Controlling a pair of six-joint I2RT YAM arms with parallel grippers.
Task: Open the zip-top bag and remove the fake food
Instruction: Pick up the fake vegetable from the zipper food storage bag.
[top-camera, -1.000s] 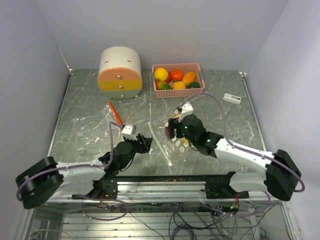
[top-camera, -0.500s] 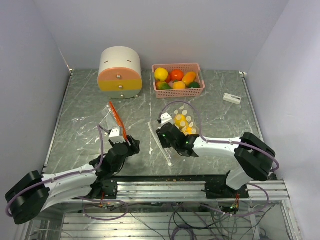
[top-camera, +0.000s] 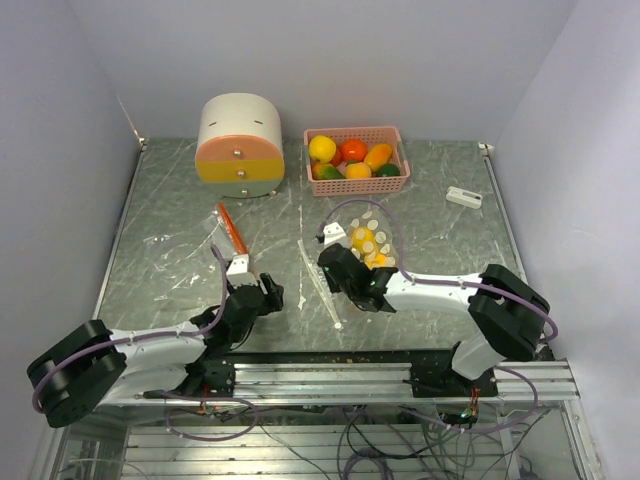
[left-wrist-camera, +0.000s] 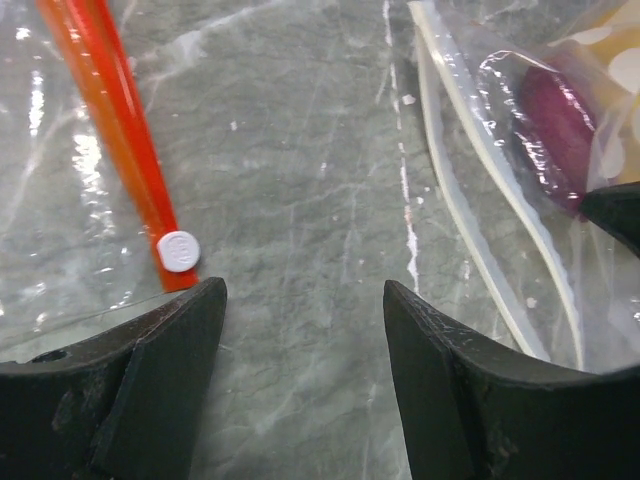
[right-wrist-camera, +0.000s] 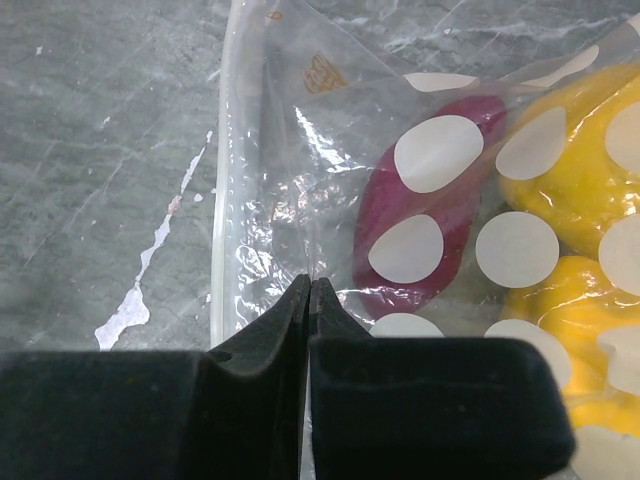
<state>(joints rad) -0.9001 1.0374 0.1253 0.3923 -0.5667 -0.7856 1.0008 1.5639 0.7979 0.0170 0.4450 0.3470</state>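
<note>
On the grey marbled table (top-camera: 170, 200), the right gripper (right-wrist-camera: 308, 290) was clenched on a fold of the clear bag (right-wrist-camera: 285, 150); purple and yellow fake food (right-wrist-camera: 570, 195) lay inside it. The left gripper (left-wrist-camera: 305, 290) hung open, empty, further left

The left arm (top-camera: 150, 345) lies low, reaching forward and inward from its base. The left claw (left-wrist-camera: 305, 295) points forward, tilted slightly down, its two fingers spread well apart. The right arm (top-camera: 450, 292) bends inward to the left, and the right claw (right-wrist-camera: 308, 290) is pressed fully closed, fingertips meeting.
</note>
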